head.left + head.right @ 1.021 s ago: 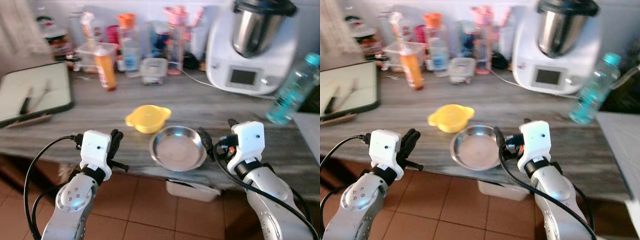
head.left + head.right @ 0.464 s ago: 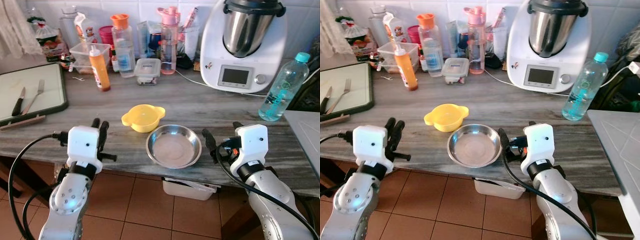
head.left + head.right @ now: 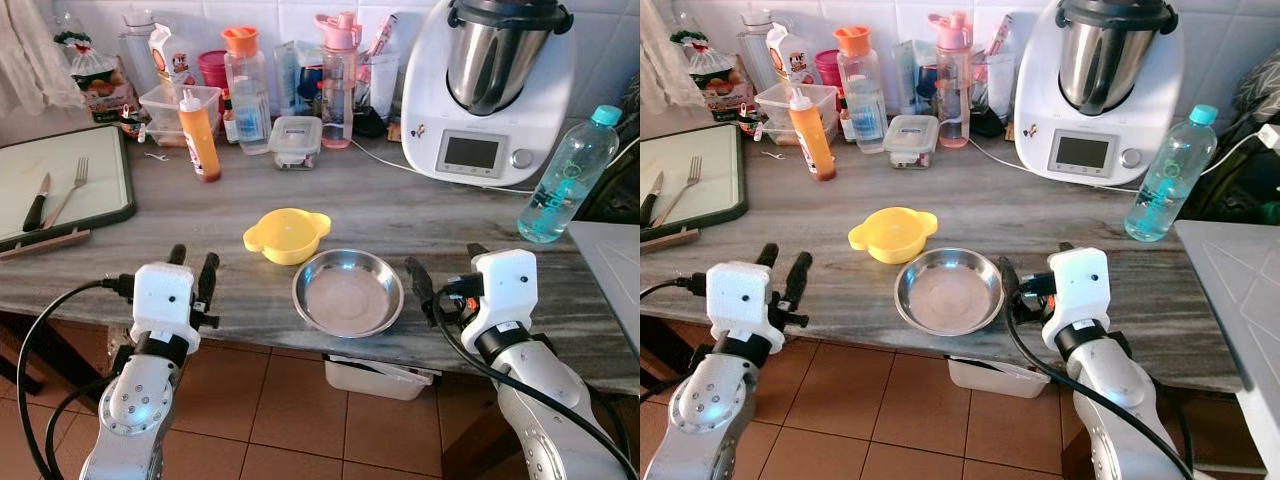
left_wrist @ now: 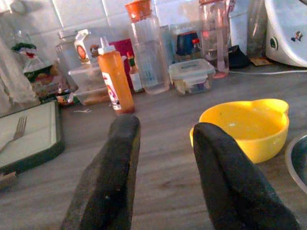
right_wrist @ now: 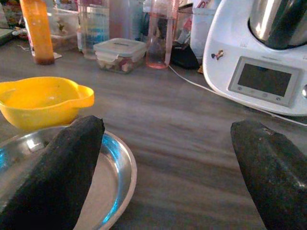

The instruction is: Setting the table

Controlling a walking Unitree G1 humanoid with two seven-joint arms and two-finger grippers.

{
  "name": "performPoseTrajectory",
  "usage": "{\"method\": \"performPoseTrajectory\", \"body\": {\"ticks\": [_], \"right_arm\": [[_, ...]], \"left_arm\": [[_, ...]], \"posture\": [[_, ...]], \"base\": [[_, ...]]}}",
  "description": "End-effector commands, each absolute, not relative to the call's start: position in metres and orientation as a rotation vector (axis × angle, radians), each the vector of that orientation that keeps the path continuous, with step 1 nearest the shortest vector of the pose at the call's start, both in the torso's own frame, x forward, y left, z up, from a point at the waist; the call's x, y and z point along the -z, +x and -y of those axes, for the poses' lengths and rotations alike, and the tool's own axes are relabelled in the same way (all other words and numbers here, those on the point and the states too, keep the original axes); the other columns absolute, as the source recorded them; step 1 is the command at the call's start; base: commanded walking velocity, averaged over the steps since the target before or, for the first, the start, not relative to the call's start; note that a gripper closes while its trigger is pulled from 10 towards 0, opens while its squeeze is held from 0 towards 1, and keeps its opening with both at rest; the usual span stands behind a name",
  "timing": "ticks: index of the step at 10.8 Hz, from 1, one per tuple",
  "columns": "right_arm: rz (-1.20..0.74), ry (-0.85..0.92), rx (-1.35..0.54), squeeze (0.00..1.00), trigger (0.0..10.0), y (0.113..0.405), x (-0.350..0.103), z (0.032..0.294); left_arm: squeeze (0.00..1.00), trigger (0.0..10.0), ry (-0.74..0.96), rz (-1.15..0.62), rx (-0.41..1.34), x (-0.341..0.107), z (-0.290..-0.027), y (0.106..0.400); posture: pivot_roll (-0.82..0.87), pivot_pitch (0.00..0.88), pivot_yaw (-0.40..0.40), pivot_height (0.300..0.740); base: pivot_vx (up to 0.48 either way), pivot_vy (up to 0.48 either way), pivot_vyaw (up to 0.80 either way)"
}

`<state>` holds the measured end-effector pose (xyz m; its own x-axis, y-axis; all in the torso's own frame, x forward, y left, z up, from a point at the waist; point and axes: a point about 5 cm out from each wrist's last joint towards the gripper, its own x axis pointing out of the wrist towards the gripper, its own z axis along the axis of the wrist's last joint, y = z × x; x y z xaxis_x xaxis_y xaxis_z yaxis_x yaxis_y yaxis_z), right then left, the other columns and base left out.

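A round steel dish [image 3: 348, 292] lies near the counter's front edge, with a yellow two-handled bowl [image 3: 287, 235] just behind it to the left. My left gripper [image 3: 192, 268] hovers at the front edge left of both, open and holding nothing; its wrist view shows the yellow bowl [image 4: 244, 127] ahead, past one finger [image 4: 111, 182]. Just right of the dish, my right gripper [image 3: 446, 268] is open wide and holds nothing, one finger [image 5: 62, 167] over the dish rim [image 5: 122, 167]. A fork [image 3: 66, 192] and a knife [image 3: 35, 208] lie on a dark-rimmed tray [image 3: 128, 188] at far left.
Along the back wall stand an orange sauce bottle [image 3: 200, 136], several bottles and tubs, a lidded food box [image 3: 295, 141] and a large white kitchen machine [image 3: 492, 95] with its cable. A clear water bottle [image 3: 563, 178] stands at right. Bare counter surrounds the dish.
The view was blurred and shifted a second ago and is now steady. My left gripper has straightened and drawn back slightly toward the counter edge. The right gripper and dishes stay put.
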<state>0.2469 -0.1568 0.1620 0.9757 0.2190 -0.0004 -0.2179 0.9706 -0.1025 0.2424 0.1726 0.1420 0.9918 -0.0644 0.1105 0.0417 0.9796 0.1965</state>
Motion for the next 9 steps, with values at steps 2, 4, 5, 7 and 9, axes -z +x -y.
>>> {"method": "performPoseTrajectory", "body": {"ticks": [2, 4, 5, 7, 9], "right_arm": [[0.019, -0.084, -0.177, 1.0, 10.0, 0.248, -0.164, 0.163], [0.012, -0.073, -0.157, 1.0, 10.0, 0.25, -0.163, 0.166], [0.01, -0.064, -0.151, 1.0, 10.0, 0.251, -0.162, 0.167], [0.006, -0.059, -0.152, 1.0, 10.0, 0.252, -0.161, 0.166], [0.002, -0.056, -0.149, 1.0, 10.0, 0.253, -0.16, 0.166]], "left_arm": [[1.0, 10.0, 0.186, 0.096, 0.06, -0.138, -0.176, 0.244], [1.0, 10.0, 0.195, 0.08, 0.047, -0.134, -0.177, 0.246], [1.0, 10.0, 0.196, 0.068, 0.043, -0.131, -0.178, 0.248], [1.0, 10.0, 0.202, 0.052, 0.046, -0.129, -0.181, 0.249], [1.0, 10.0, 0.201, 0.042, 0.041, -0.126, -0.182, 0.249]], "posture": [[0.03, 0.023, 0.02, 0.74], [0.03, 0.017, 0.024, 0.74], [0.03, 0.018, 0.024, 0.74], [0.04, 0.016, 0.026, 0.74], [0.04, 0.014, 0.027, 0.74]], "base": [[0.0, 0.0, 0.0], [0.0, 0.0, 0.0], [0.0, 0.0, 0.0], [0.0, 0.0, 0.0], [-0.313, 0.0, 0.0]]}}
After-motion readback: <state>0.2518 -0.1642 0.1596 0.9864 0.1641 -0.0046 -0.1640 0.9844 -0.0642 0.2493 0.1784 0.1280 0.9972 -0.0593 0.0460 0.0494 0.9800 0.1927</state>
